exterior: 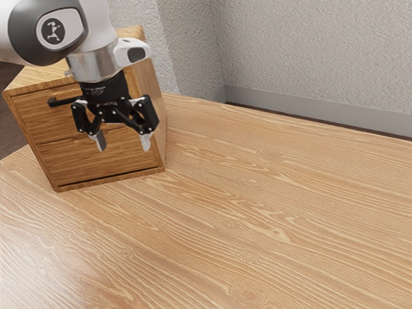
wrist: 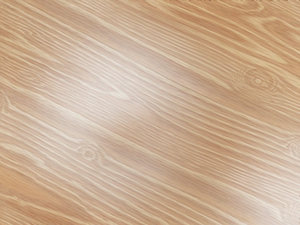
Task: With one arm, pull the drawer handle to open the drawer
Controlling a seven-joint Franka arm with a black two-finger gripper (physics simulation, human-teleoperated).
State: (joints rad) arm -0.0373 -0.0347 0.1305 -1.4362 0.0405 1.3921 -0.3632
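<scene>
Fingers (exterior: 146, 138) spread wide, holding nothing, pointing down at the bench (exterior: 270, 212) just in front of the cabinet (exterior: 156, 96). Drawer handle (exterior: 59, 102) sits above the fingertips, off to the exterior view's left, untouched. Top drawer (exterior: 38, 119) looks shut. My read: staged open so they can straddle the handle. Needs a lift and a reorient first.

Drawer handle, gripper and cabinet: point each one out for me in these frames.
drawer handle (exterior: 59, 102), exterior view, on the visible end of the black bar.
gripper (exterior: 124, 147), exterior view, midway between its open fingertips.
cabinet (exterior: 96, 164), exterior view, on the lower drawer front.
</scene>
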